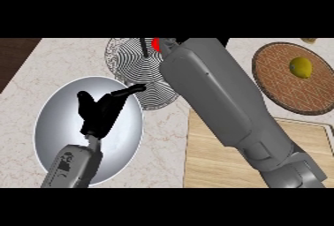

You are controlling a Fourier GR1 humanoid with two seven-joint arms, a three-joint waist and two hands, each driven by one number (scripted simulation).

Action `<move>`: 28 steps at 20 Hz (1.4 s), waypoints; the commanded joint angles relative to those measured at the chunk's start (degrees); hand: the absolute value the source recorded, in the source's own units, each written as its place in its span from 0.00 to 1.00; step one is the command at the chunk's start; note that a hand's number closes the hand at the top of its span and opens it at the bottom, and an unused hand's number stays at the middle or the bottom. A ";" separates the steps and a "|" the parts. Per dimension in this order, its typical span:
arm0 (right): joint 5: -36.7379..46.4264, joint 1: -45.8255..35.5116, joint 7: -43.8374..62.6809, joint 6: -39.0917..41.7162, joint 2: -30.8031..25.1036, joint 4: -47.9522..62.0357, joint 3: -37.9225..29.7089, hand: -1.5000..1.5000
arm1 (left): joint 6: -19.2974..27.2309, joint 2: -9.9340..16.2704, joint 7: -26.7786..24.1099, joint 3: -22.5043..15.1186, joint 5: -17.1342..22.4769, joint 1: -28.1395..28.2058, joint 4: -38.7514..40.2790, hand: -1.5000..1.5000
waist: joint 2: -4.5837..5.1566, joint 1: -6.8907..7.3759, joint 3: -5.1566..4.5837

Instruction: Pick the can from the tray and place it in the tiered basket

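My right forearm [215,97] reaches up the middle of the view to the white wire tiered basket [127,59] at the top centre. My right hand [172,45] is mostly hidden behind the wrist and is curled on the red can [157,44], of which only a sliver shows, above the basket's upper tier. The basket's lower tier [160,95] juts out towards me. The round silver tray [62,110] lies at the left with nothing on it. My left hand [99,112] hovers open over the tray, thumb pointing right.
At the right, a round brown woven plate [274,84] holds a yellow lemon [301,67]. A wooden cutting board [215,167] covers the lower right under my right forearm. The dark counter edge [13,57] shows at the upper left.
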 commanded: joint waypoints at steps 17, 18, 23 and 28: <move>-1.12 -7.26 7.75 -29.23 0.19 14.12 4.02 0.00 | 0.60 2.88 -2.07 3.93 0.11 7.96 -0.94 0.50 | -2.84 -7.90 0.11; -0.54 -5.79 9.03 -28.55 0.19 11.80 6.03 0.00 | 2.53 1.77 0.81 4.64 -0.05 3.35 0.32 0.50 | -2.85 -8.89 0.14; -0.32 4.07 8.88 -16.87 -3.38 -6.46 6.59 0.00 | 2.28 2.16 -1.42 5.41 0.52 9.15 -3.03 0.50 | -3.35 -11.10 0.26; -1.47 11.98 14.02 -8.99 -4.19 -21.20 12.03 0.00 | 2.15 3.82 -1.35 7.81 0.98 9.57 -0.66 0.50 | -4.08 -13.90 0.29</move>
